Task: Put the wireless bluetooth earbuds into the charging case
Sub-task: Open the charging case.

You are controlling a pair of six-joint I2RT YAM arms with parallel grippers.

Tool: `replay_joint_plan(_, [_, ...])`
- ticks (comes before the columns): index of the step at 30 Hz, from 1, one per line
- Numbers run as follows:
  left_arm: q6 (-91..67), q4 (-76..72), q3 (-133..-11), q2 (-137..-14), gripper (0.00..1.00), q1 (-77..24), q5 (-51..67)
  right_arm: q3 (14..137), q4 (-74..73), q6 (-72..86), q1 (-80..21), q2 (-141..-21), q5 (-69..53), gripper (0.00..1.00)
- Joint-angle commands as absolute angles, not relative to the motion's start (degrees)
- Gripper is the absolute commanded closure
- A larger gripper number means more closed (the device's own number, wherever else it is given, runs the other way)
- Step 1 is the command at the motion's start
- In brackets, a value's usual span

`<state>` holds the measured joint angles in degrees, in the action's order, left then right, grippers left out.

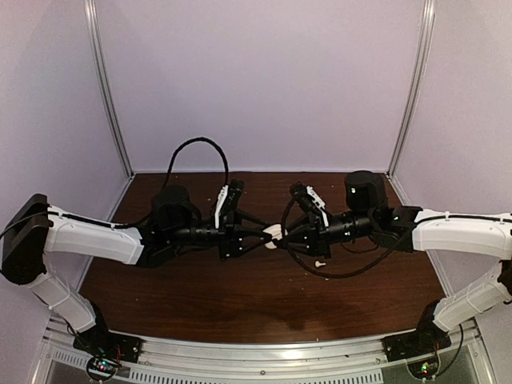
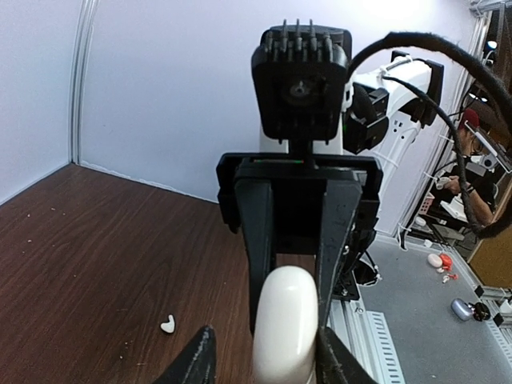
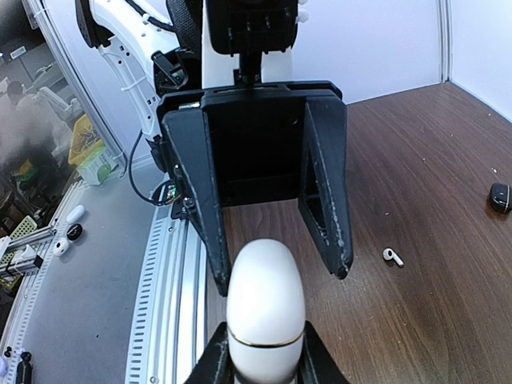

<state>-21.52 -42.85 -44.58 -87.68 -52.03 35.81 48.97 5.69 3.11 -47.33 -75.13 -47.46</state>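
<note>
White earbud [image 1: 319,263]: lying loose on the tabletop [image 1: 240,304], a little right of centre, touching nothing; in the overhead view it sits just nearer than the hands.

Above the middle of the tabletop the two arms meet tip to tip; between them a rounded white charging case [image 3: 266,296] is held clear of the surface; a thin seam line runs round it just above the fingers that clamp it, and the lid appears shut.

Right hand [image 3: 264,364]: closed firmly on one end of the case, one finger pressed to each side; this hand alone carries it.

Left hand [image 2: 268,360]: fingers parted and set astride the opposite end of the case; one finger lies close against the shell, the other stands visibly off it; not closed on the case.

Toward the far edge, a small black item [image 3: 500,196] rests on the tabletop, well apart from the white earbud; too small to identify.
</note>
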Motion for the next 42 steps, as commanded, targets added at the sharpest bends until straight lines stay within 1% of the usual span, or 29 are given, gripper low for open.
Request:
replay_joint_plan(1, [-24.56, -46.83, -44.48, -87.23, 0.58, -50.37, 34.96, 48.96, 5.48, 0.82, -48.84, -73.77, -49.7, 1.0])
replay_joint_plan(11, [-26.02, -48.91, -43.37, -86.68, 0.59, -49.27, 35.03, 49.04, 4.92, 0.74, -49.13, -73.48, -50.1, 1.0])
replay_joint_plan(17, [-25.24, -48.57, -43.09, -85.91, 0.58, -49.22, 34.4, 48.96, 5.04, 0.71, -49.12, -73.39, -49.77, 1.0])
replay_joint_plan(20, [-24.18, -48.28, -42.59, -85.13, 0.54, -49.21, 33.84, 48.67, 5.59, 1.36, -48.93, -73.52, -49.4, 1.0])
replay_joint_plan(22, [-23.83, -48.04, -42.1, -84.14, 0.5, -48.75, 33.14, 48.17, 6.32, 2.45, -48.32, -73.56, -49.32, 1.0])
replay_joint_plan(26, [-23.98, -49.33, -39.86, -80.36, 0.43, -44.88, 33.74, 45.9, 10.61, 6.32, -45.25, -72.42, -50.29, 1.0])
replay_joint_plan(31, [-17.25, -45.01, -39.25, -76.94, 0.39, -42.46, 27.24, 43.83, 14.65, 10.29, -40.94, -71.0, -52.86, 1.0])
replay_joint_plan(34, [-12.02, -41.08, -41.51, -80.8, 0.38, -42.44, 24.54, 42.38, 18.16, 13.71, -37.33, -69.22, -53.72, 1.0])
replay_joint_plan(37, [-7.24, -38.06, -44.19, -87.32, 0.41, -42.52, 27.44, 41.03, 20.33, 17.04, -33.35, -67.06, -53.87, 1.0])
replay_joint_plan(40, [-5.41, -45.69, -43.07, -93.32, 0.42, -43.69, 29.93, 39.51, 22.29, 19.72, -29.41, -64.84, -54.1, 1.0])
replay_joint_plan(42, [-2.56, -48.0, -44.82, -97.74, 0.42, -46.02, 29.93, 38.94, 22.58, 20.75, -27.09, -63.87, -54.14, 1.0])
